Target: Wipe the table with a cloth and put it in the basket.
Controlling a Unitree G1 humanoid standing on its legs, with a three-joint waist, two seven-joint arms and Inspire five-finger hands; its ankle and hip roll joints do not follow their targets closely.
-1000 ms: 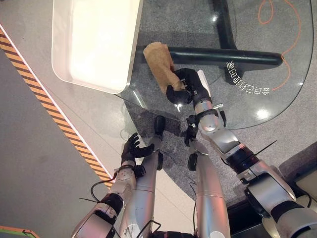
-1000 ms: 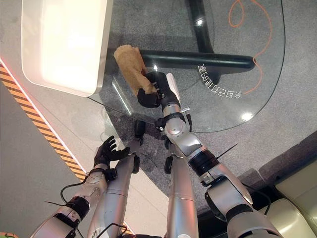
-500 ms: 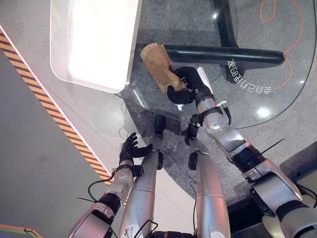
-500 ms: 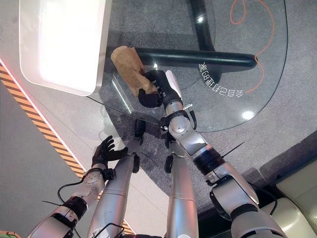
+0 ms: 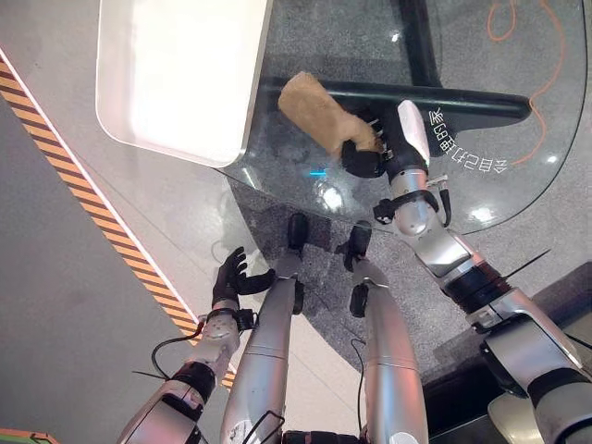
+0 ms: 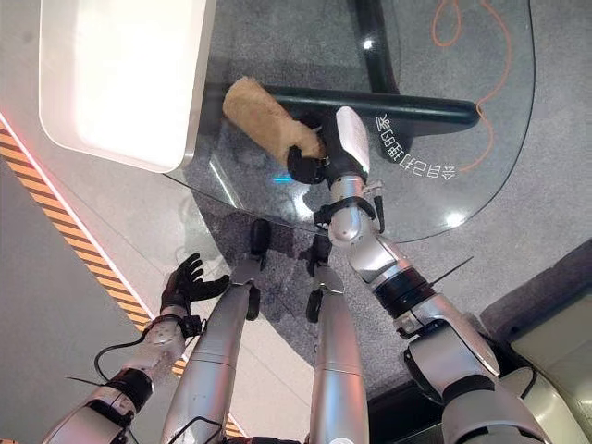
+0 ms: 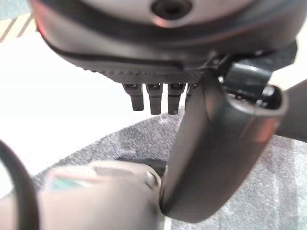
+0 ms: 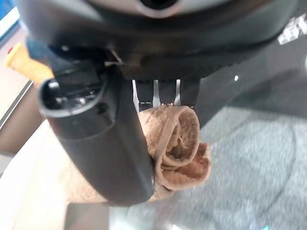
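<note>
Left hand [image 5: 230,275] hangs low off the table, fingers loose, holding nothing. One white tray-like basket [image 5: 120,129] at the left of the glass table [image 5: 518,199], nothing visible inside. One tan cloth [image 5: 319,113] on the glass just beside it, bunched in the clenched right hand [image 5: 370,157]. Orange cord [image 5: 541,74] beyond the far right.

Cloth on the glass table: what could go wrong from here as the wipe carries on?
1. The right hand grips only one end of the cloth; the wrist view shows that end bunched into a roll, so it may wipe with a narrow strip or slip out.
2. The cloth's free end lies close to the white tray at the glass table's edge; a sweep that way could snag it.
3. The left hand hangs low beside the table, not placed to help.
</note>
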